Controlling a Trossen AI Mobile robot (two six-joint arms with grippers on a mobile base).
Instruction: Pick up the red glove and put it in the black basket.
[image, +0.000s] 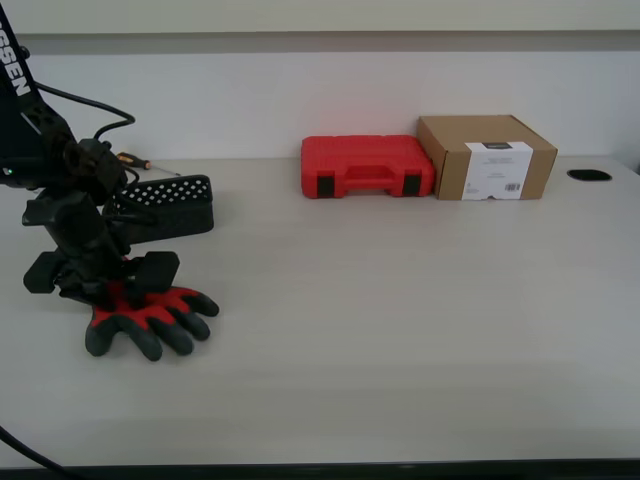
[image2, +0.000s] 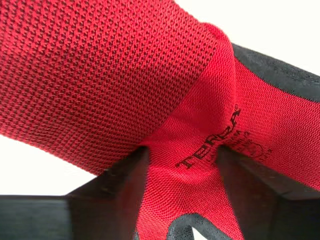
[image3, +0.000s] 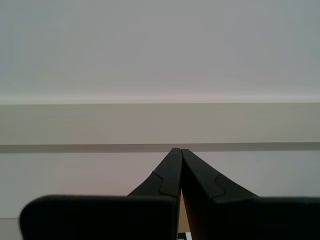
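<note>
the red knit work glove with dark rubber-coated fingers (image: 150, 318) lies flat on the pale tabletop (image: 400, 320) at the exterior view's left, fingers spread toward the camera. in the first wrist view its knit back (image2: 100, 80) bunches up between my jaws, so my first gripper (image: 100, 285) is clamped on a fold of fabric near the cuff. i judge it light, limp and floppy; the coated fingers will dangle, and the knit fold gives a surer hold than the rubber. the small black perforated plastic basket (image: 170, 205) sits just behind the glove, close by. my second gripper (image3: 179, 170) is closed on nothing, facing a blank wall. farther back stand a red plastic tool case (image: 366, 166) and a brown cardboard box (image: 487, 157).
</note>
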